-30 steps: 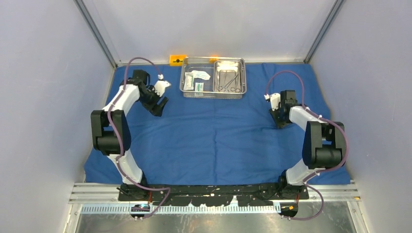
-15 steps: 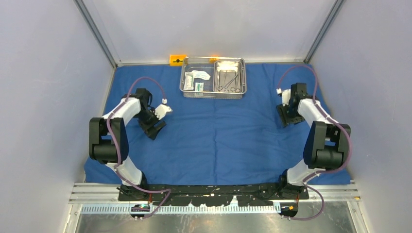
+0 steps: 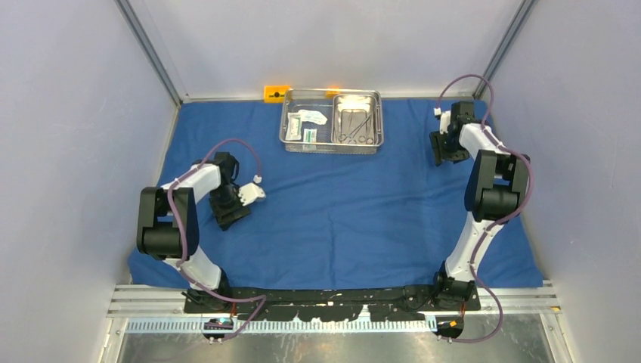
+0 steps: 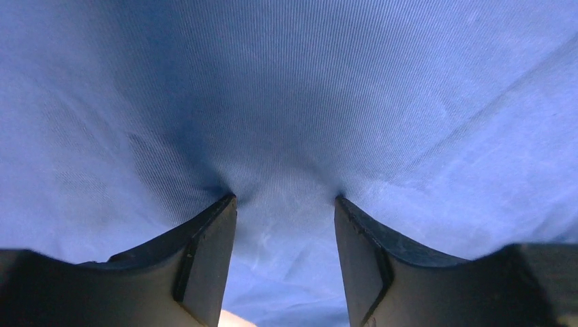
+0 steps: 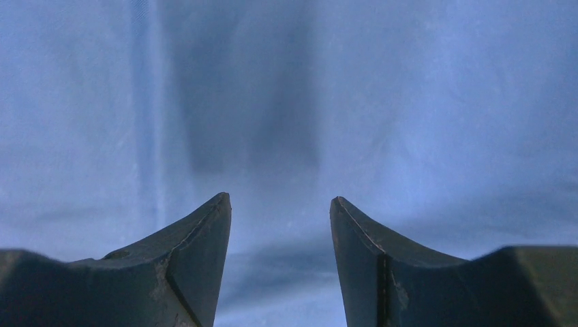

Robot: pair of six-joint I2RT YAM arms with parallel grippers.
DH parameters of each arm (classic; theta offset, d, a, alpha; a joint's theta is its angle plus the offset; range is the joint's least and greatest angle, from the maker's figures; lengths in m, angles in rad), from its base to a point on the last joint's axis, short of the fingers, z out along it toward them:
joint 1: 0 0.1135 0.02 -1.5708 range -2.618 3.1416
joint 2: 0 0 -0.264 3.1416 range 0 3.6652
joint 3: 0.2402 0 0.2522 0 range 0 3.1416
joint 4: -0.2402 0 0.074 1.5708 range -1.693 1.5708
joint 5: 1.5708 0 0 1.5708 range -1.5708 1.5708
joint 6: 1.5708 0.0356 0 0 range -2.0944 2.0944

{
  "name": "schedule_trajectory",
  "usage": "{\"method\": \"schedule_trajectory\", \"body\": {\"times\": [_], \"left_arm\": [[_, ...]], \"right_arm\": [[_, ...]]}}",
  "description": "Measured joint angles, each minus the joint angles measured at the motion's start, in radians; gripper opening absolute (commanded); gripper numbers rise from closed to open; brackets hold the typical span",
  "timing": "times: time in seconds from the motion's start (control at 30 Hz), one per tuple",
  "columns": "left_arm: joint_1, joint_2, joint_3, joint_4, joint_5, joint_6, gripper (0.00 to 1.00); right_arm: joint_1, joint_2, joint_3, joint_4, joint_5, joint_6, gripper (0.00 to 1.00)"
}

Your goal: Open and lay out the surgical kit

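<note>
Cloth first: we see the large blue cloth wrap (image 3: 340,204) spread flat across the table, reaching from the left wall to the right.

On its left half we find the left gripper (image 3: 228,214), low over the fabric and well short of the kit's metalware. In its wrist view the jaws stand apart, and both fingertips (image 4: 211,252) press down into the wrap. The weave dimples and creases around each tip. Nothing is caught between them that we can make out.

Further right, at the far edge of the table, a small orange block (image 3: 276,92) sits just beside the far left corner of the steel mesh basket (image 3: 331,148). The basket rests on the wrap near its far middle. In its left part lie the white-green packets (image 3: 310,117). Its right part holds the smaller solid steel tray (image 3: 351,102), and in that tray lie the thin scissors and forceps (image 3: 355,134), too small for us to tell apart.

At the far right we see the right gripper (image 3: 444,151), near the wrap's far right corner and clear of the basket. Its wrist view shows the jaws parted over bare cloth, with a faint fold line to their left and nothing held.
</note>
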Motion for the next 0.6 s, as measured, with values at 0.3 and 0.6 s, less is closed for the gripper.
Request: {"method": "schedule_trajectory", "body": {"times": [0.3, 0.6], "left_arm": [[-0.003, -0.023, -0.044, 0.010, -0.089, 0.051, 0.59], [0.017, -0.040, 0.059, -0.148, 0.042, 0.018, 0.69]], "right_arm": [[-0.005, 0.080, 0.069, -0.016, -0.002, 0.012, 0.61], [-0.033, -0.173, -0.080, -0.107, -0.098, -0.040, 0.60]]}}
